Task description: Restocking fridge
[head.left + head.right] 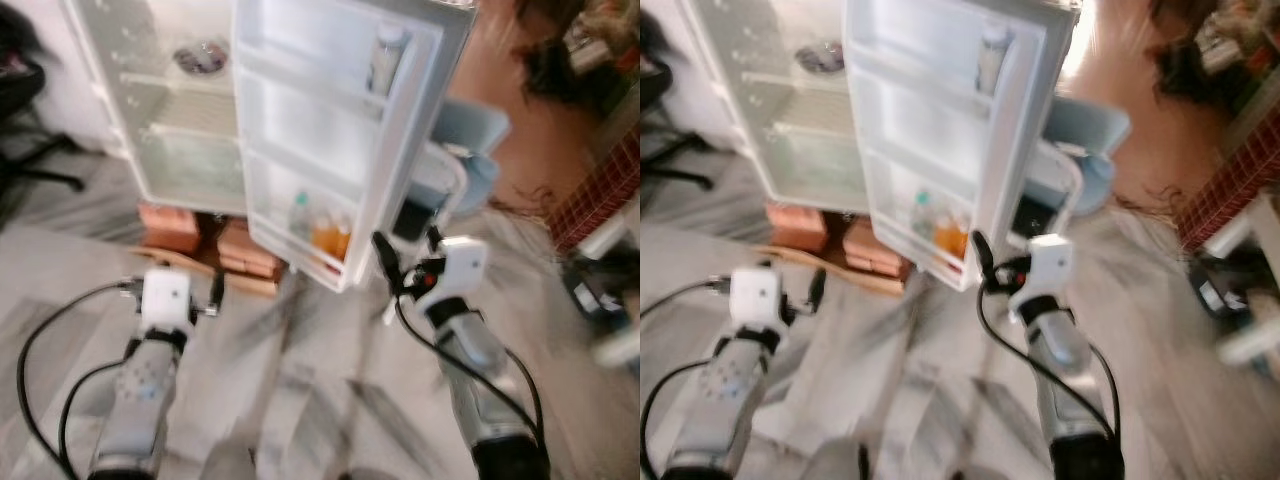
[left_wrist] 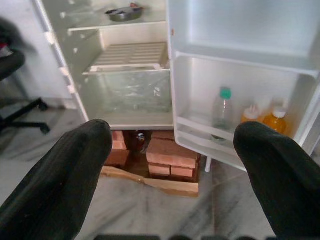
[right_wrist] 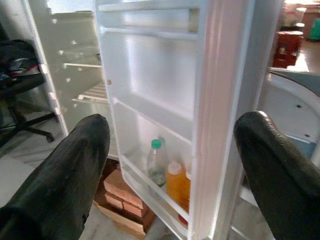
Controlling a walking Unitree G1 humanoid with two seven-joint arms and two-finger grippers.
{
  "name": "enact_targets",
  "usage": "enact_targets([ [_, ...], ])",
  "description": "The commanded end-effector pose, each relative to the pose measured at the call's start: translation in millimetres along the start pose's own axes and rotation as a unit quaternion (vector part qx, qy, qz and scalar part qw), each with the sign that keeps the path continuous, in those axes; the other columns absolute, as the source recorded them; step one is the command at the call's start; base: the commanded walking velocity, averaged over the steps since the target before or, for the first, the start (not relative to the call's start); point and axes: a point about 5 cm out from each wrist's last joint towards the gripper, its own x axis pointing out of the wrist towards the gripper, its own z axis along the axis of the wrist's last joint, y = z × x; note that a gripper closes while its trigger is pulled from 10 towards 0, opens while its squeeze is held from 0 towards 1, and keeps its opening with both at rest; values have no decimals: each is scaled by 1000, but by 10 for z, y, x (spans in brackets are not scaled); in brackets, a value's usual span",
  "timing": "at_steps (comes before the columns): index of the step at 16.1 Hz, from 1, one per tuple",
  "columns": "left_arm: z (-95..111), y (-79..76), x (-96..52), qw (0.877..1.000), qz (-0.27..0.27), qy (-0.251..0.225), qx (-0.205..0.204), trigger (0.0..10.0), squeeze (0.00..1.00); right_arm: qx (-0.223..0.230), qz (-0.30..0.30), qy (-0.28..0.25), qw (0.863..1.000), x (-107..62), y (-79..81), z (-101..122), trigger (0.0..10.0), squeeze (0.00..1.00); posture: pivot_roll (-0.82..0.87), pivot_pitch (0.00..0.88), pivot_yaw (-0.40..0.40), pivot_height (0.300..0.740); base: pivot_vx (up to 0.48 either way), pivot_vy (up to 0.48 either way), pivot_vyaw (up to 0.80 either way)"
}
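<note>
Both claws wide and empty: left gripper (image 1: 215, 297), right gripper (image 1: 385, 262). Fridge (image 1: 190, 120) stands open at 12 o'clock, bottles (image 2: 221, 107) on the bottom door shelf. I'd grab stock first, approach slowly.

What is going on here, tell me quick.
The robot stands before a small white fridge whose door hangs wide open. Both grippers are empty and open: the left gripper is pointed toward the fridge's lower part, the right gripper toward the door's edge. The door's bottom shelf holds a clear bottle with a green cap and orange bottles; a white bottle sits in the top shelf. A dark dish is on an inner shelf. The fridge rests on bricks.
</note>
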Motion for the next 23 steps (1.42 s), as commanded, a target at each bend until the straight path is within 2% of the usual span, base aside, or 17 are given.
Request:
enact_targets([
  [1,21,-36,4,1000,-13,-7,3,10000,0,-2,-12,-6,1000,-4,-43,31,10000,0,124,78,-79,740,326,0,0],
  [9,1,-86,4,1000,-20,-3,0,10000,0,-11,-21,-16,1000,9,-76,94,10000,0,118,86,-79,740,399,0,0],
  [15,-16,-121,0,1000,-23,1,-3,10000,0,-13,-15,-18,1000,-10,-75,97,10000,0,115,85,-78,740,0,0,0],
  [19,-10,-119,7,1000,-26,1,-1,10000,0,-15,-15,-19,1000,4,-72,110,10000,0,116,84,-79,740,0,0,800],
  [23,-8,-114,19,1000,-24,1,-4,10000,0,-18,-16,-19,1000,13,-77,115,10000,0,115,80,-79,740,0,0,105],
])
